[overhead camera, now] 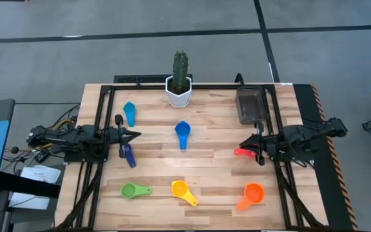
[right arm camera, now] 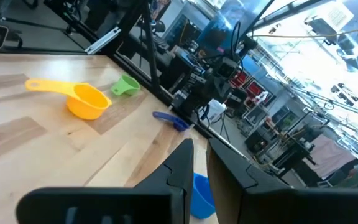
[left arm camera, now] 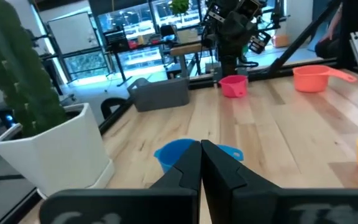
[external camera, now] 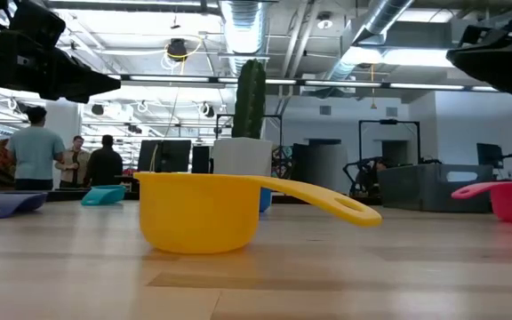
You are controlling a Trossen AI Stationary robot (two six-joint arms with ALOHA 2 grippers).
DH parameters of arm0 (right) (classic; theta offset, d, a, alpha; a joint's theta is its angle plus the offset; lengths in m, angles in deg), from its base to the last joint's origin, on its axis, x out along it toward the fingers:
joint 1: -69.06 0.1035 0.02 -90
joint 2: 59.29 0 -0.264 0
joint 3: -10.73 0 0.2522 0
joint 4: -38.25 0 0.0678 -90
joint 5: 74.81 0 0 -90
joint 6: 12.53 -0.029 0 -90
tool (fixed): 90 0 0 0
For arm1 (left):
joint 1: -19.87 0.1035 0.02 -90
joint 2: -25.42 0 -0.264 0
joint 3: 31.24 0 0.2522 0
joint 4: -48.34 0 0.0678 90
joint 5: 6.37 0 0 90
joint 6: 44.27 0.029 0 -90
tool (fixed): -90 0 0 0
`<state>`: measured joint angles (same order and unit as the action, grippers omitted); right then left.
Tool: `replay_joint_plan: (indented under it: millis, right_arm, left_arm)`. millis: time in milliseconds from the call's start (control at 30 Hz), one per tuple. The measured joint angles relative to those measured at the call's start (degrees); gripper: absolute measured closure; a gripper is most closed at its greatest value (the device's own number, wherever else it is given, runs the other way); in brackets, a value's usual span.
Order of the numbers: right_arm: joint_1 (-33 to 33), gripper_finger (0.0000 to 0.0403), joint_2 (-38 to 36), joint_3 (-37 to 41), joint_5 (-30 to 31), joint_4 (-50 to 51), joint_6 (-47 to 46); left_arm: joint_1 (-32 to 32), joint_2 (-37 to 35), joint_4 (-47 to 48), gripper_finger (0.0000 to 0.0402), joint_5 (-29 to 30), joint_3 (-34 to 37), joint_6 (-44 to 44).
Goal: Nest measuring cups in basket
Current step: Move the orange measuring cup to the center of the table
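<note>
Both sets of jaws hold nothing: those of the left gripper (overhead camera: pixel 134 135) are pressed fully together, those of the right gripper (overhead camera: pixel 245 143) stand a narrow slit apart. Each arm is held well above the table and inward-pointing at its own table edge, apparently a waiting pose that leaves the middle free.

Seven measuring cups lie scattered singly over the table (overhead camera: pixel 218 174), none nested and none in the basket (overhead camera: pixel 250 106), which sits at the far right corner, just beyond the right gripper (the spread probably serves to make each cup reachable on its own).

Orientation of the cups, as seen from above:
- light blue cup (overhead camera: pixel 129 113): far left, long axis running toward the near edge.
- blue cup (overhead camera: pixel 182 133): centre, in front of the cactus pot (overhead camera: pixel 179 93), handle pointing to the near edge.
- dark blue cup (overhead camera: pixel 128 155): just beside the left gripper, axis near-to-far, slightly slanted.
- red cup (overhead camera: pixel 241 153): close under the right gripper; which way its handle points I cannot tell.
- green cup (overhead camera: pixel 131 190): near row, handle pointing right.
- yellow cup (overhead camera: pixel 181 189): near row, handle slanting right and toward the near edge.
- orange cup (overhead camera: pixel 252 194): near right, handle slanting left and toward the near edge.

The red cup appears the natural first pick, being closest to gripper and basket.
</note>
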<state>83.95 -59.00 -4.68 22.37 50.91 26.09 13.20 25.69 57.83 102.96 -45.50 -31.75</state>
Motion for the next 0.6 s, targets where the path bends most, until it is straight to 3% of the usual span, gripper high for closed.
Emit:
replay_joint_plan:
  millis: [133,233,367,467,600]
  right_arm:
    - [0.0,0.0332,0.0,-0.1,0.0,-0.4,0.6]
    - [0.0,0.0332,0.0,-0.2,-0.7,-3.1,-2.3]
    - [0.4,0.0332,0.0,-0.2,-1.6,-12.4,-23.7]
    - [0.4,0.0332,0.0,-0.2,1.5,-18.8,-40.1]
    - [0.3,0.0332,0.0,-0.3,8.5,-24.2,-47.6]
  left_arm:
    - [0.0,0.0,0.0,0.0401,0.4,0.0,-0.6]
    - [0.0,0.0,-0.2,0.0401,-1.2,0.0,-6.7]
    - [0.0,0.0,-2.3,0.0401,-3.6,0.0,-22.1]
    - [0.0,0.0,-3.0,0.0401,-2.5,0.0,-33.1]
    - [0.0,0.0,-2.7,0.0401,1.6,0.0,-40.7]
